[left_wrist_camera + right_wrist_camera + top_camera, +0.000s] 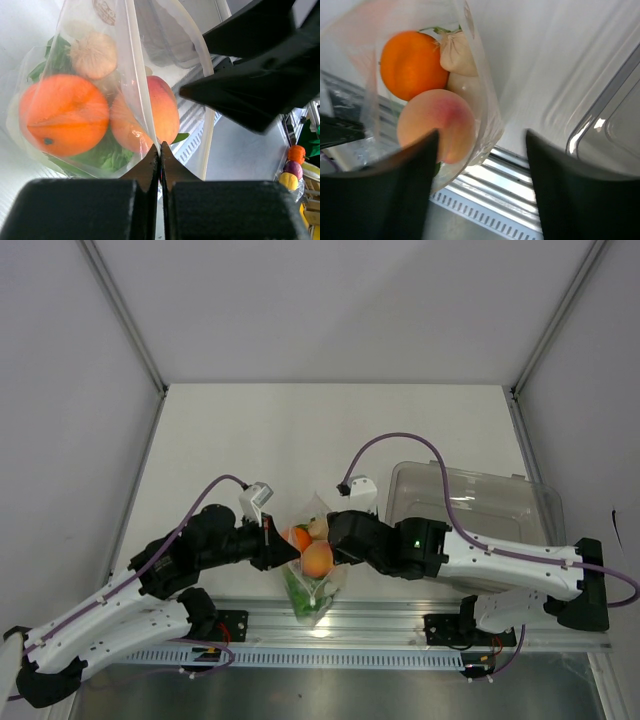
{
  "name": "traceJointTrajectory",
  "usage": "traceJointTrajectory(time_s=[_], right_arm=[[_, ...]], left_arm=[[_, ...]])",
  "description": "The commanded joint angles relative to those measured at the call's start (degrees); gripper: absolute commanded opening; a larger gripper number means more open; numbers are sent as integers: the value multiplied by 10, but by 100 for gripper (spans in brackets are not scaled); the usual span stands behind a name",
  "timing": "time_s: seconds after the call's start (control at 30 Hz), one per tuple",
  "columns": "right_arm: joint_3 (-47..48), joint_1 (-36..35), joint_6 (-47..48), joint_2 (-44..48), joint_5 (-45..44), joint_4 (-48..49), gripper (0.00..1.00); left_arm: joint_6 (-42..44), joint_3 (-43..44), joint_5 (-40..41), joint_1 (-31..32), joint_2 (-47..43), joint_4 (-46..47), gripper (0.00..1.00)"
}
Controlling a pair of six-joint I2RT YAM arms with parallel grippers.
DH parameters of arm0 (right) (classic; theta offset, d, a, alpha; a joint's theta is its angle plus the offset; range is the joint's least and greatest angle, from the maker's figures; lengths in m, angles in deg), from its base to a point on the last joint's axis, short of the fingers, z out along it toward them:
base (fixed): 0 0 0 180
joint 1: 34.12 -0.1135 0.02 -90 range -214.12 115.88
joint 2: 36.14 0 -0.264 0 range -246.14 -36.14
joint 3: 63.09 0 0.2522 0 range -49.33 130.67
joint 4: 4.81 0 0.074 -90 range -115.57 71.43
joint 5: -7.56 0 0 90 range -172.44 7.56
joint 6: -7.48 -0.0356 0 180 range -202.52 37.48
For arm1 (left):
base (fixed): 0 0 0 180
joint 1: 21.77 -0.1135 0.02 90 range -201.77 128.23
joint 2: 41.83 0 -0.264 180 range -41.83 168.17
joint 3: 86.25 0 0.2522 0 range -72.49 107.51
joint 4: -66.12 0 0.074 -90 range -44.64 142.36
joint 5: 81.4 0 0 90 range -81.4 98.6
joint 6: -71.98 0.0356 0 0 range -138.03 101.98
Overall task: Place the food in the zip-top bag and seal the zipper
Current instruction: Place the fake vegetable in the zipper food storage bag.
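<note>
The left claw is pinched tight on the edge of the zip-top bag. The right claw is wide open just beside it. In the bag: orange, reddish fruit, pale piece, lettuce.

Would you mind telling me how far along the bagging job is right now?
Done: orange, reddish fruit, pale piece and lettuce are inside the zip-top bag. In hand: left jaws shut on the bag's edge, right jaws open beside it. Left: apparently sealing the zipper.
</note>
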State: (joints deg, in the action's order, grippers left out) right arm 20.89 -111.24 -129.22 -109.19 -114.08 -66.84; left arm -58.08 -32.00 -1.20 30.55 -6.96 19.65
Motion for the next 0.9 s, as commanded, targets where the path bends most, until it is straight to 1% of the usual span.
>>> traceJointTrajectory(time_s=[0.0,0.07,0.13,0.23,0.33,0.37,0.4,0.47,0.5,0.53,0.6,0.67,0.7,0.77,0.87], right_arm=[[-18,18,-2,-2,23,55,51],[-19,24,4,-7,32,67,27],[-16,25,10,-9,41,80,11],[-1,23,13,-6,47,78,1],[25,8,11,6,35,62,0],[33,0,9,11,31,59,0],[43,-16,7,17,28,59,0],[51,-34,-1,34,21,68,0],[54,-52,-3,40,18,72,0],[54,-61,-8,44,16,77,0],[53,-86,-24,52,3,85,0],[47,-98,-44,49,-14,87,0],[43,-101,-51,45,-17,89,0],[26,-103,-70,30,-19,94,0],[8,-103,-89,2,-25,94,0]], left_arm=[[-1,11,-14,-2,0,6,1],[-1,16,-15,-2,-2,2,1],[0,23,-14,-2,-3,-3,1],[10,40,-7,-2,12,-16,1],[30,112,-7,-2,45,-43,0],[36,145,-7,-2,70,-51,1],[47,176,-9,-2,82,-62,1],[60,203,-20,-2,114,-71,1],[65,234,-28,-2,125,-73,1],[68,242,-38,-2,135,-75,1],[76,258,-88,-2,161,-74,1],[75,247,-141,-2,169,-57,0],[73,239,-151,-2,171,-51,1],[67,197,-149,-2,165,-43,0],[62,131,-109,-2,144,-49,1]])
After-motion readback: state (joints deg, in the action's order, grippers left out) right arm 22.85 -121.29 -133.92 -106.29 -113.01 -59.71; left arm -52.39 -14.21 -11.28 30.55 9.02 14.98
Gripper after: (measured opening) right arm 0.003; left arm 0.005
